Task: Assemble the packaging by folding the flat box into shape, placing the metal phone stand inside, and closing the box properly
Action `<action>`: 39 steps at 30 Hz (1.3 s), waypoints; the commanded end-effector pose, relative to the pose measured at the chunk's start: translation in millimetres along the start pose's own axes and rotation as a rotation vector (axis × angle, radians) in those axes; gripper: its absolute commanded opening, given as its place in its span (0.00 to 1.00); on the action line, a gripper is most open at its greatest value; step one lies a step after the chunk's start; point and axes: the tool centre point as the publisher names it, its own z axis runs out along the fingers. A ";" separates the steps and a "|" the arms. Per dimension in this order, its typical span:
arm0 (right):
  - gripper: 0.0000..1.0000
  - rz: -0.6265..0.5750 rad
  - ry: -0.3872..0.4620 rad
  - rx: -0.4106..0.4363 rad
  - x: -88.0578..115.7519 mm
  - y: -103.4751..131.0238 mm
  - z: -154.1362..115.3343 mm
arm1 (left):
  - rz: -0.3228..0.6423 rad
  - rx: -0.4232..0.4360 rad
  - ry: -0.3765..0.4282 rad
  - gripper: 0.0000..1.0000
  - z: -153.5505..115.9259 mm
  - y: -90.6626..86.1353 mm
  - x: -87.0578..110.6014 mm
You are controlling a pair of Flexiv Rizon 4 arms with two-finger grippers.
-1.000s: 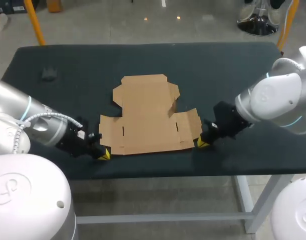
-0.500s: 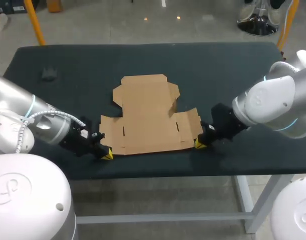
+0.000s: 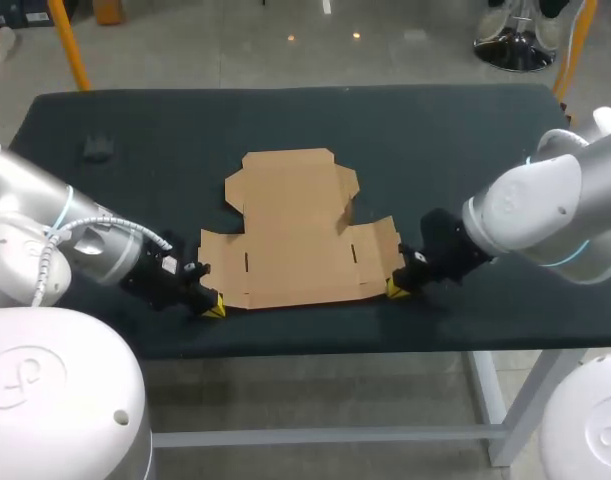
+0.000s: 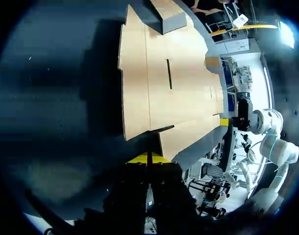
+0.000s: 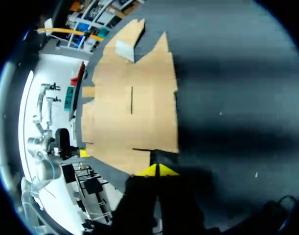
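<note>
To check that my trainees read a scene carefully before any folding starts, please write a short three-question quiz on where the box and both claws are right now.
1. True or false: the cardboard box is already folded into shape.
2. Pick one. The left claw sits: A) at the box's near left corner; B) on the box's middle; C) high above the box.
3. Fill the gap: the right claw is at the box's near ____ corner.

Key: 1 false, as it lies flat on the table; 2 A; 3 right.
</note>
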 end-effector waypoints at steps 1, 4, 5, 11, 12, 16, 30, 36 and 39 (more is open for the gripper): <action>0.00 0.004 0.028 -0.005 -4.5 2.5 0.2 | -0.002 -0.007 -0.004 0.00 1.6 -3.1 -0.5; 0.00 0.009 0.045 -0.010 -6.9 3.8 0.3 | -0.003 -0.006 -0.004 0.00 1.5 -3.3 -1.2; 0.00 0.010 0.047 -0.011 -7.1 4.5 0.3 | -0.004 -0.007 -0.004 0.00 1.6 -3.5 -1.3; 0.00 -0.008 0.062 -0.011 0.2 9.7 0.9 | 0.006 -0.014 -0.012 0.00 2.8 -5.6 1.3; 0.00 -0.013 0.063 -0.012 1.9 10.1 0.7 | 0.007 -0.015 -0.013 0.00 3.0 -5.7 2.2; 0.00 -0.031 0.066 -0.016 8.3 10.1 -0.1 | 0.016 -0.016 -0.022 0.00 3.0 -5.2 5.8; 0.00 -0.049 0.017 0.000 17.4 12.8 1.2 | 0.024 -0.034 -0.129 0.00 6.3 -7.1 22.9; 0.00 -0.052 -0.014 0.003 22.1 14.5 3.7 | 0.018 -0.030 -0.182 0.00 7.4 -6.7 30.1; 0.00 -0.053 -0.028 0.005 24.1 15.3 5.3 | 0.014 -0.028 -0.206 0.00 8.2 -6.8 32.1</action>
